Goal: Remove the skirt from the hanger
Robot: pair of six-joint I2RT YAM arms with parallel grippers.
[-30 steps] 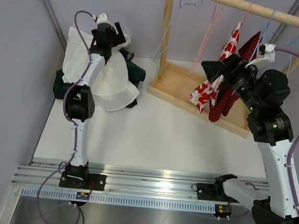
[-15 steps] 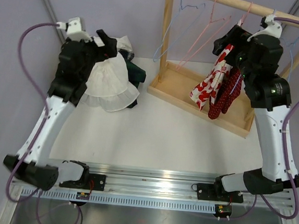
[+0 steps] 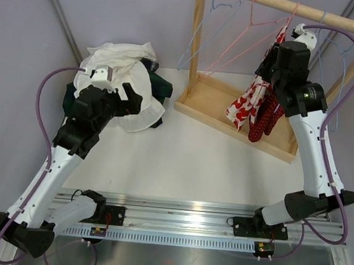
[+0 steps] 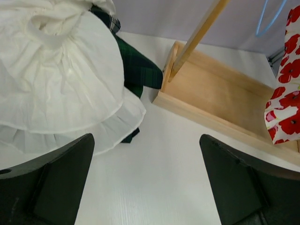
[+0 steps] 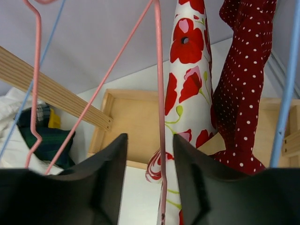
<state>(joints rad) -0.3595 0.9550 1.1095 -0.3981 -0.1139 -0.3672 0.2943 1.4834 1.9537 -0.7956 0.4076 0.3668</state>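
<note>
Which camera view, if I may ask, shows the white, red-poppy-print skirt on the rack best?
The right wrist view: the white poppy-print skirt hangs close and large. The top external view shows it small, partly behind the right arm; the left wrist view catches only a corner at the right edge.

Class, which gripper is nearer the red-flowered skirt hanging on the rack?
Right. The right gripper is up at the rail beside the red-flowered skirt; the left gripper is across the table by the white garment.
</note>
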